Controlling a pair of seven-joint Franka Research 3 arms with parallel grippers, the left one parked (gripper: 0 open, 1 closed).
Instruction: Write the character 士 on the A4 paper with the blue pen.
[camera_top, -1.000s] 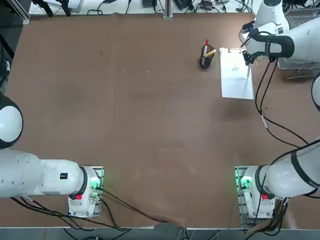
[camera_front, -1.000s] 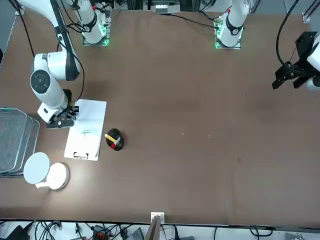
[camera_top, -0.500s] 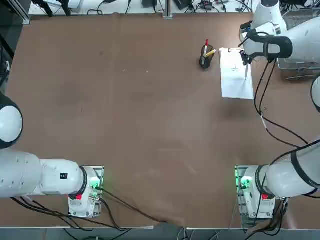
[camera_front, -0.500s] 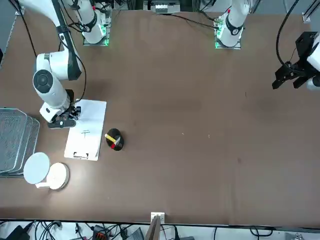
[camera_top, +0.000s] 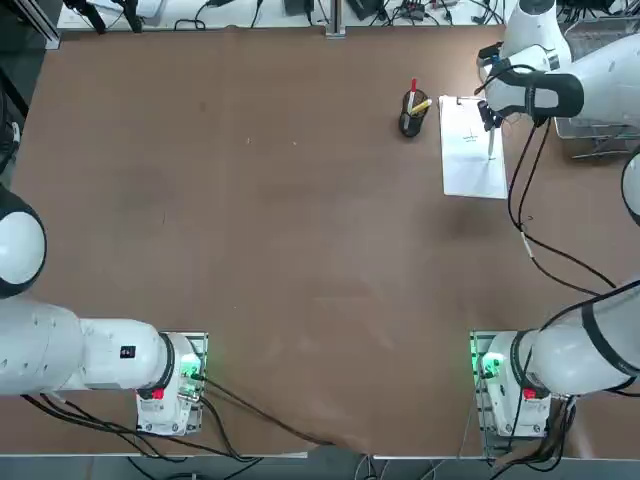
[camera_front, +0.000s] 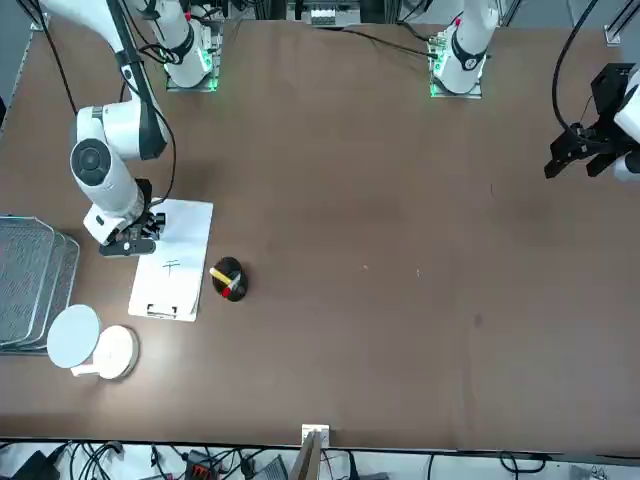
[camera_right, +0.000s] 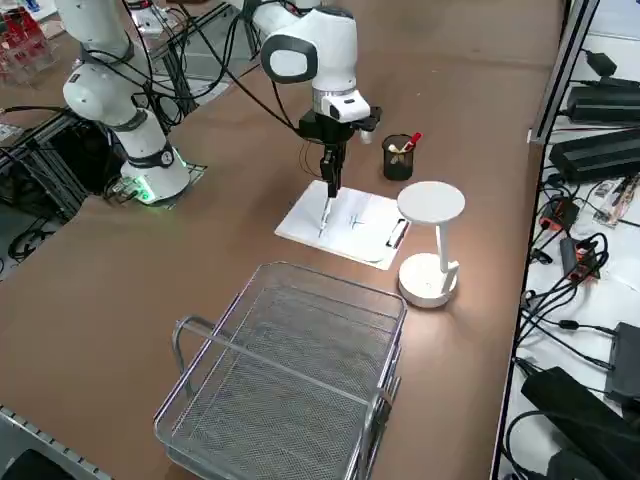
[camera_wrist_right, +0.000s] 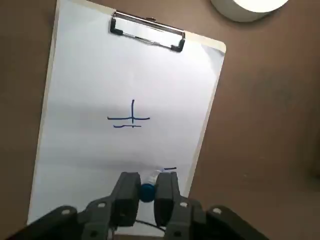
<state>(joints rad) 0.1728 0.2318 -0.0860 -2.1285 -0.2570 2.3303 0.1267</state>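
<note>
The A4 paper (camera_wrist_right: 90, 75) lies on a clipboard with its metal clip (camera_wrist_right: 147, 32) at the far short edge. On it are a thin blue cross and a short stroke under it (camera_wrist_right: 131, 119). A small dash (camera_wrist_right: 170, 170) sits close to the gripper. My right gripper (camera_wrist_right: 147, 181) is shut on the blue pen (camera_wrist_right: 147, 192) and holds it upright over the sheet's near half. From the side, the blue pen (camera_right: 326, 207) hangs from the gripper (camera_right: 330, 172) with its tip down at the paper (camera_right: 350, 225). The top view shows the gripper (camera_top: 489, 116) above the paper (camera_top: 468, 165).
A black cup (camera_top: 409, 120) with a red and a yellow pen stands just left of the sheet. A white round-headed lamp (camera_right: 431, 243) stands beside the clip end. A wire basket (camera_right: 290, 385) sits at the table's right edge.
My right gripper has shifted a little over the sheet with the pen, sideways toward the pen cup's side. Its fingers stay shut.
</note>
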